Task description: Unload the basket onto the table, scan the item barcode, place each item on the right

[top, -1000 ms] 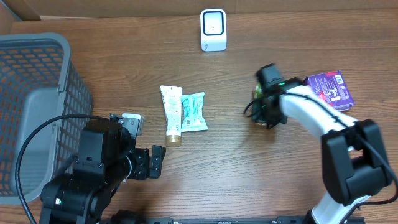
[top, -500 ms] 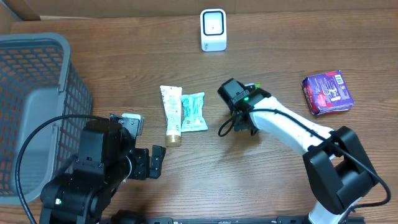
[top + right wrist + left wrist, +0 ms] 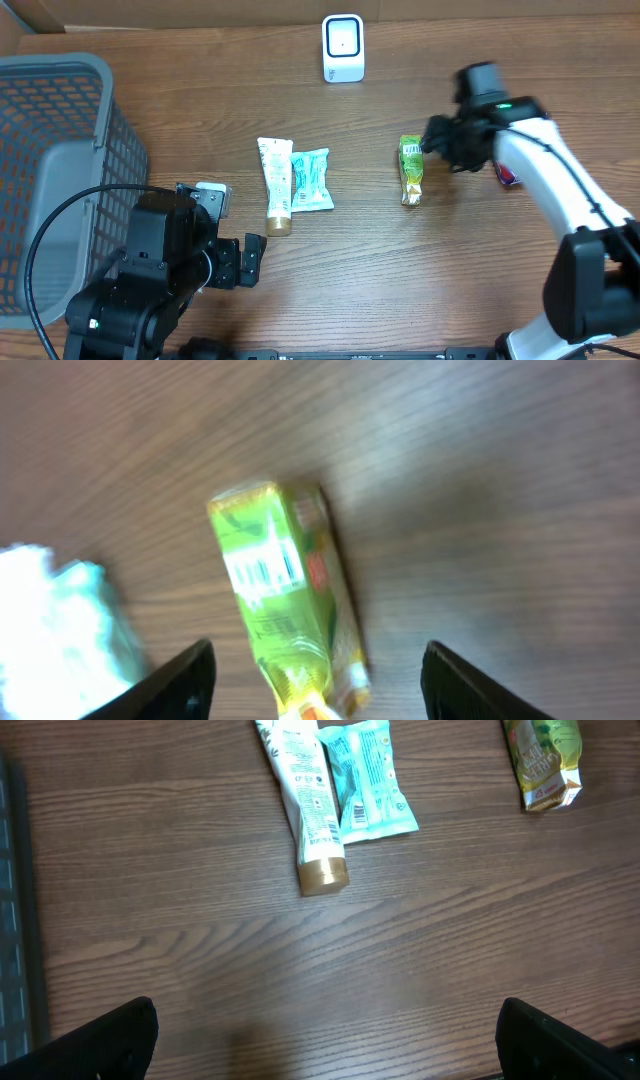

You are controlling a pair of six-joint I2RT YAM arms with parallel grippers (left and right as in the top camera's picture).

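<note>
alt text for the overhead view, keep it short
A green packet lies flat on a wooden table, with the right gripper close beside it, fingers open and holding nothing. A white scanner stands at the far edge. A cream tube and a teal packet lie mid-table, and a grey basket sits at the left.

Basket (image 3: 115, 150) cut by left edge — right gripper blurred.
</note>
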